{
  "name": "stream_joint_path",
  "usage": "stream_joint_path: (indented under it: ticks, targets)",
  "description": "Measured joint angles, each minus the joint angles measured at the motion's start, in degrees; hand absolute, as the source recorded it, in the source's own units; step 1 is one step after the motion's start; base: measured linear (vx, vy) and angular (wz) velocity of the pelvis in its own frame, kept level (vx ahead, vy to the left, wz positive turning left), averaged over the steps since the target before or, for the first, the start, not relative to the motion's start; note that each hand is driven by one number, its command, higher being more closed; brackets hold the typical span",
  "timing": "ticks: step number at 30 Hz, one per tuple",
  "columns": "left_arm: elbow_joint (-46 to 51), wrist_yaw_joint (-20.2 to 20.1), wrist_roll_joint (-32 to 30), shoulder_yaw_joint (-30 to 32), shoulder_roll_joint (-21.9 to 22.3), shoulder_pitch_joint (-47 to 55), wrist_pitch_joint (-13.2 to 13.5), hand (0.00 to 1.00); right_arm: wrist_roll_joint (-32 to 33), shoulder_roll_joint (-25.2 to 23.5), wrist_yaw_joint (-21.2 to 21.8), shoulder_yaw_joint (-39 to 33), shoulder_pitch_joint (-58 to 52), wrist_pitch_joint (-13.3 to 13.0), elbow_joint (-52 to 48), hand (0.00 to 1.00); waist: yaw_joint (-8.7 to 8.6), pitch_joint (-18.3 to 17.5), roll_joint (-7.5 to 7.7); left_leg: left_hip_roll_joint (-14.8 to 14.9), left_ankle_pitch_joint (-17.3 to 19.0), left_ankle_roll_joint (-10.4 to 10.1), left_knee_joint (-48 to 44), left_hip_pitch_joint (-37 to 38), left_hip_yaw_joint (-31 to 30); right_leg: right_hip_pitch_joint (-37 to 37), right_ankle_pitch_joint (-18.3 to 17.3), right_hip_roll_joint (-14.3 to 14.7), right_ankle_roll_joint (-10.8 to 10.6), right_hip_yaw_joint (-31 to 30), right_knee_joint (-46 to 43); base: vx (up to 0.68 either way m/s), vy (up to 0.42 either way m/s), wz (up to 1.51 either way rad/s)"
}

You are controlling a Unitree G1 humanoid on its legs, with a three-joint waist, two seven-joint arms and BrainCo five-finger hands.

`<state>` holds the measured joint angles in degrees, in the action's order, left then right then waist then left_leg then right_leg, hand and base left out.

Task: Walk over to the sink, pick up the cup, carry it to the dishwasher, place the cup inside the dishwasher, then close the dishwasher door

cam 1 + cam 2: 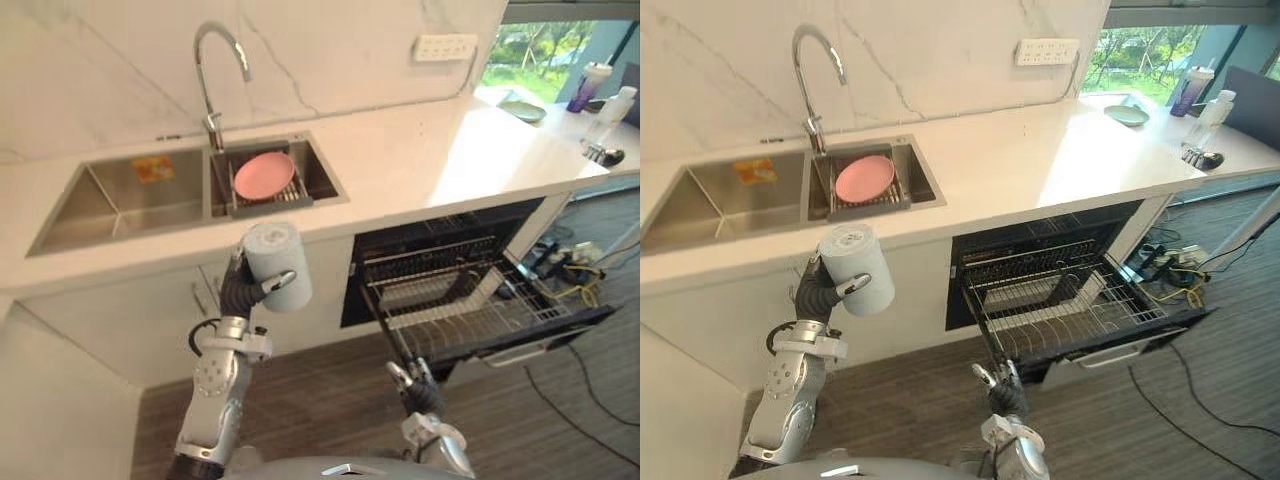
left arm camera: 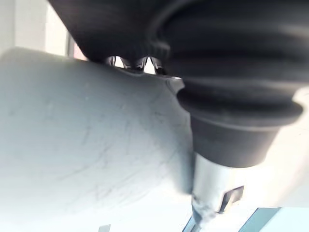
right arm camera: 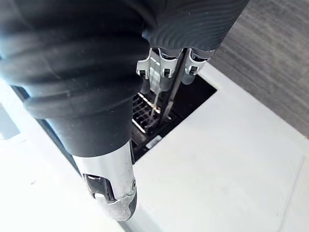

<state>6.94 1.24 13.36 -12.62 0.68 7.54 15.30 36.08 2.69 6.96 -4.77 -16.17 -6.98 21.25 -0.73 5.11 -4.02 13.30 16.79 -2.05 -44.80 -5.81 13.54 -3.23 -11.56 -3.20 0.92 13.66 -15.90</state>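
My left hand [image 1: 240, 287] is shut on a pale blue-grey cup [image 1: 275, 262], held upside down in front of the cabinet below the sink [image 1: 120, 200]. In the left wrist view the cup [image 2: 87, 145] lies close against the palm with the thumb [image 2: 212, 193] round it. To the right, the dishwasher [image 1: 450, 260] stands open like a pulled-out drawer, with its door [image 1: 560, 325] standing at the outer end of the wire rack [image 1: 470, 310]. My right hand [image 1: 415, 385] hangs low in front of the rack, fingers [image 3: 166, 72] straight, holding nothing.
A pink plate [image 1: 264, 175] rests on a rack in the sink's right basin under the faucet [image 1: 215, 60]. Bottles [image 1: 610, 110] and a green plate [image 1: 522, 110] stand at the counter's far right end. Cables [image 1: 570, 270] lie on the floor beyond the dishwasher door.
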Motion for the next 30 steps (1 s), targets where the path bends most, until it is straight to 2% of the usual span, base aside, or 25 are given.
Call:
stream_joint_path:
  ticks: [1, 3, 4, 5, 6, 7, 8, 9, 11, 13, 15, 18, 20, 22, 24, 26, 30]
  targets:
    - [-0.66, -0.2, -0.01, -0.47, -0.04, -0.02, 0.64, 1.0, -0.55, 0.43, -0.04, -0.51, 1.58, -0.56, -0.04, 0.0, 0.05, -0.17, 1.11, -2.68, -0.1, 0.26, 13.56, 0.25, -1.55, -1.09, -0.07, -1.87, -1.55, -3.04, 0.63, 0.34, 0.148, -0.79]
    - [-1.36, -0.09, -0.02, -1.23, -0.37, 0.05, 0.59, 1.0, -0.71, 0.42, -0.14, -0.52, 2.54, -0.7, 0.01, 0.0, 0.06, -0.06, 2.56, -5.17, -2.3, -0.07, 22.02, 0.48, -4.32, -1.81, 0.21, -3.8, -3.08, -5.19, 1.41, 0.27, 0.164, -0.7]
    - [-1.92, -0.1, -0.03, -1.68, -0.52, 0.31, 0.41, 1.0, -1.97, 0.45, -0.44, -0.37, 3.34, -1.06, 0.14, 0.0, 0.1, 0.02, 3.47, -6.93, -6.04, -0.59, 29.6, 0.72, -7.88, -2.88, 0.44, -5.37, -4.65, -7.11, 3.14, 0.37, 0.302, -0.7]
    - [-2.07, 0.0, -0.02, -1.7, -0.5, 0.49, 0.24, 1.0, -2.84, 0.72, -1.06, -0.27, 3.83, -1.6, 0.2, 0.0, 0.12, 0.0, 3.27, -7.1, -9.07, -1.53, 34.15, 0.79, -9.95, -3.49, 0.53, -5.78, -6.09, -8.38, 4.27, 0.44, 0.403, -0.9]
    - [-2.63, 0.03, 0.0, -1.55, -0.58, 0.64, 0.25, 1.0, -3.32, 1.57, -1.3, -0.1, 4.18, -2.28, 0.94, 0.0, 0.28, -0.46, 2.36, -6.57, -16.24, -4.74, 36.04, 1.22, -10.8, -3.93, 0.39, -5.74, -8.0, -10.16, 5.33, 0.39, 0.397, -0.93]
    - [-3.57, -0.05, 0.04, -1.15, -1.58, 0.64, 0.2, 1.0, -4.35, 1.28, -1.52, -0.01, 4.73, -3.17, 2.96, 0.0, 0.13, -1.01, 3.57, -8.2, -17.55, -3.12, 35.69, 2.74, -8.75, -5.08, 0.97, -7.74, -8.79, -11.74, 6.7, 0.33, 0.325, -0.85]
    - [-3.56, -0.07, 0.07, -0.81, -2.91, 0.6, 0.24, 1.0, -5.2, 0.51, -1.42, 0.22, 4.51, -3.69, 2.68, 0.0, -0.15, -1.25, 5.09, -9.44, -16.6, -2.18, 35.7, 3.18, -7.34, -5.52, 2.17, -9.3, -9.32, -11.59, 7.73, 0.25, 0.236, -0.59]
    - [-3.51, -0.14, 0.1, -0.54, -3.57, 0.36, 0.3, 1.0, -5.55, -0.01, -1.46, 0.1, 4.61, -4.26, 2.49, 0.0, -0.17, -1.45, 5.9, -10.05, -16.21, -1.61, 35.01, 3.02, -6.6, -5.45, 3.06, -10.15, -9.52, -11.6, 8.39, 0.19, 0.224, -0.37]
    - [-3.4, -0.19, 0.09, -0.52, -4.38, -0.87, 0.3, 1.0, -7.3, -0.02, -1.57, -1.02, 5.61, -6.09, 0.57, 0.0, -1.1, -1.23, 6.76, -10.96, -13.66, 0.43, 33.48, 2.81, -4.11, -4.61, 7.3, -11.53, -9.39, -11.32, 8.78, 0.21, 0.321, -0.39]
    - [-2.94, -0.53, 0.09, -0.54, -4.4, -1.83, 0.3, 1.0, -7.38, -0.2, -2.48, -3.01, 5.57, -7.13, -2.96, 0.0, -1.6, -1.25, 6.75, -11.7, -12.58, 1.57, 33.4, 3.19, -3.43, -3.99, 9.35, -12.38, -9.28, -10.53, 8.01, 0.14, 0.283, -0.26]
    - [-1.74, -0.57, 0.04, 0.1, -4.58, -3.19, 0.27, 1.0, -7.49, -0.15, -4.03, -6.44, 6.82, -8.37, -7.78, 0.0, -2.1, -1.21, 6.67, -12.1, -11.32, 2.99, 33.71, 4.58, -0.26, -1.54, 11.4, -13.63, -8.34, -7.56, 5.48, 0.09, 0.237, -0.52]
    - [1.83, 0.26, 0.08, 2.88, -5.35, -4.21, 0.27, 1.0, -7.48, -0.13, -4.69, -10.36, 8.77, -9.17, -13.49, 0.0, -2.33, -1.19, 6.47, -11.66, -10.35, 3.9, 33.74, 5.39, 4.77, 0.74, 15.02, -14.22, -7.7, -2.52, 6.39, 0.04, 0.182, -0.87]
    - [3.26, 1.49, 0.08, 4.39, -5.39, -5.2, 0.26, 1.0, -7.48, -0.01, -4.57, -12.94, 9.87, -9.27, -16.52, 0.0, -2.65, -1.15, 6.45, -11.57, -9.96, 4.03, 33.6, 5.3, 7.1, 1.42, 17.12, -14.12, -7.84, -1.88, 9.01, 0.0, 0.137, -0.83]
    - [3.65, 2.57, 0.07, 5.58, -5.37, -6.26, 0.27, 1.0, -7.41, 0.17, -4.53, -14.84, 10.38, -9.31, -18.63, 0.0, -2.8, -1.0, 6.2, -11.19, -9.07, 3.8, 33.11, 5.29, 7.76, 1.39, 19.33, -13.43, -8.16, -1.87, 12.16, -0.03, 0.073, -0.82]
    - [3.65, 4.53, 0.08, 6.26, -5.35, -6.64, 0.31, 1.0, -7.42, 0.1, -4.55, -14.91, 10.85, -8.92, -20.12, 0.0, -2.81, -0.48, 5.69, -9.14, -7.78, 3.32, 31.79, 4.95, 10.18, 2.55, 23.09, -11.79, -9.26, -2.22, 14.89, -0.09, 0.017, -0.87]
    - [3.64, 5.65, 0.04, 6.2, -5.2, -6.6, 0.43, 1.0, -7.45, 0.07, -4.54, -14.38, 10.69, -8.53, -23.55, 0.0, -2.65, 0.75, 4.42, -7.13, -6.21, 2.94, 30.76, 5.09, 11.78, 4.35, 24.61, -10.4, -9.51, -1.82, 12.89, -0.14, -0.003, -0.77]
    - [3.85, 6.4, -0.07, 5.7, -3.28, -6.55, 1.06, 1.0, -7.21, -0.1, -3.65, -13.42, 8.72, -7.39, -29.53, 0.0, -2.65, 1.39, 3.71, -5.18, -6.19, 2.68, 31.88, 6.56, 12.37, 5.03, 25.88, -8.8, -8.32, 2.96, 10.75, -0.1, -0.022, -0.29]
